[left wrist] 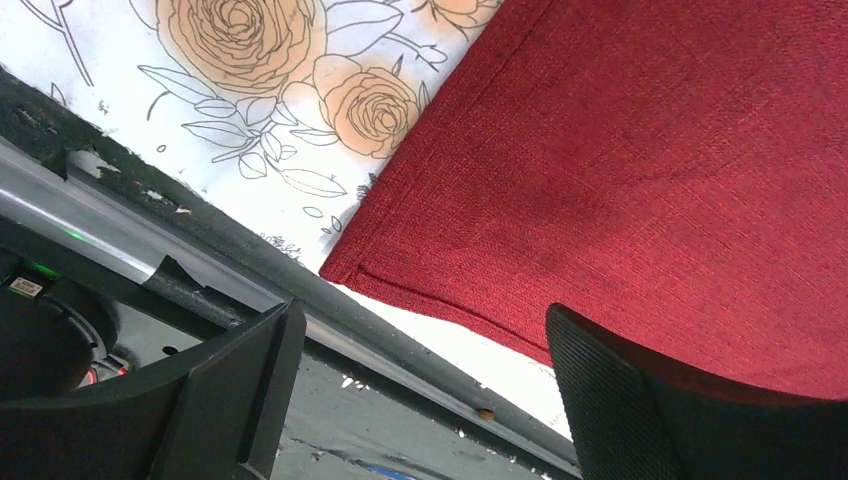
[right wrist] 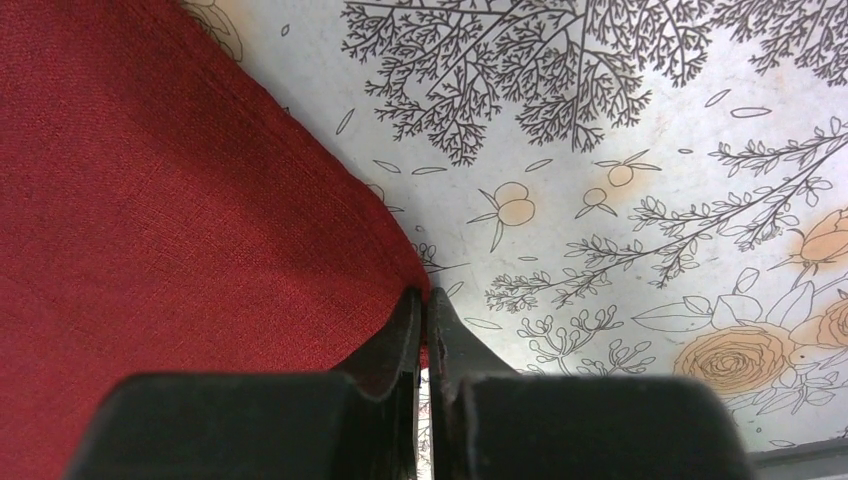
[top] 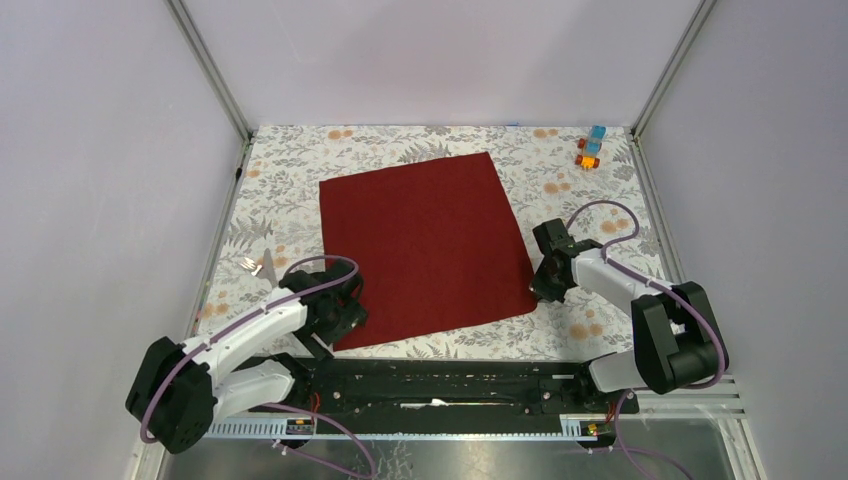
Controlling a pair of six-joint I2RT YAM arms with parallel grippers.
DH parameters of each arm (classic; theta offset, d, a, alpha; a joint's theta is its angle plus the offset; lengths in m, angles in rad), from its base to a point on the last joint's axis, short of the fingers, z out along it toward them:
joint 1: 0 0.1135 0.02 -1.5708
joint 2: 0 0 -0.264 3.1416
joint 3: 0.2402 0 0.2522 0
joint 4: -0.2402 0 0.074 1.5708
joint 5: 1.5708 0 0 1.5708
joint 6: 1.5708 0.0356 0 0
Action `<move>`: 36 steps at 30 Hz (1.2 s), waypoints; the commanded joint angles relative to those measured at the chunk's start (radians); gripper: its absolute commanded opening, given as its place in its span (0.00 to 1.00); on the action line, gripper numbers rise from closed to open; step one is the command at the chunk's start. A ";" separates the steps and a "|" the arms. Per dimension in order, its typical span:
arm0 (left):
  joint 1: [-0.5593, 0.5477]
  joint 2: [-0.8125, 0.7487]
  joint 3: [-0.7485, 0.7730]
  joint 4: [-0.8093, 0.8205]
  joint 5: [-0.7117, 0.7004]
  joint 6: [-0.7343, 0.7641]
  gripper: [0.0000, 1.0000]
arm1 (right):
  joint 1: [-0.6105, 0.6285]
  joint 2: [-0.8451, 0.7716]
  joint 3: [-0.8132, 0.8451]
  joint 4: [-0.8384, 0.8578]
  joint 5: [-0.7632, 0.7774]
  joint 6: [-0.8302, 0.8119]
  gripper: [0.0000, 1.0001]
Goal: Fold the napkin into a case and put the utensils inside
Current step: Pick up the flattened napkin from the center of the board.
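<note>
1. Where the napkin [top: 425,245] comes to its near right corner, the right gripper [right wrist: 425,320] has its jaws pressed together, with a sliver of red cloth pinched between them at the very edge of that corner.
2. The left gripper [left wrist: 422,315] is spread wide over the napkin's near left corner and grips nothing. One finger [left wrist: 640,400] is above the cloth. The other is off it, toward the black rail [left wrist: 200,290] that runs just on the near side of the napkin.
3. The napkin lies flat and unfolded, a dark red square turned slightly askew, with the hem at its near left corner lying smooth.
4. The utensils [top: 258,265] show as a bit of silver metal left of the napkin, near its left edge but apart from it. The left arm [top: 240,335] partly hides them, so fork and knife cannot be told apart.
5. Small toy blocks [top: 590,150], orange and blue, sit beyond the napkin's far right corner, well apart from it.
6. A floral tablecloth [top: 420,140] spreads under the napkin and out past all its edges.
</note>
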 commanded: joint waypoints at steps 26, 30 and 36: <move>0.009 0.055 -0.063 0.001 -0.028 -0.226 0.56 | 0.003 -0.085 -0.028 -0.082 0.109 0.048 0.00; 0.009 0.088 -0.105 0.065 -0.004 -0.222 0.55 | 0.003 -0.091 -0.026 -0.084 0.111 0.053 0.00; 0.013 0.111 -0.100 0.079 -0.028 -0.194 0.27 | 0.003 -0.099 -0.019 -0.107 0.103 0.058 0.00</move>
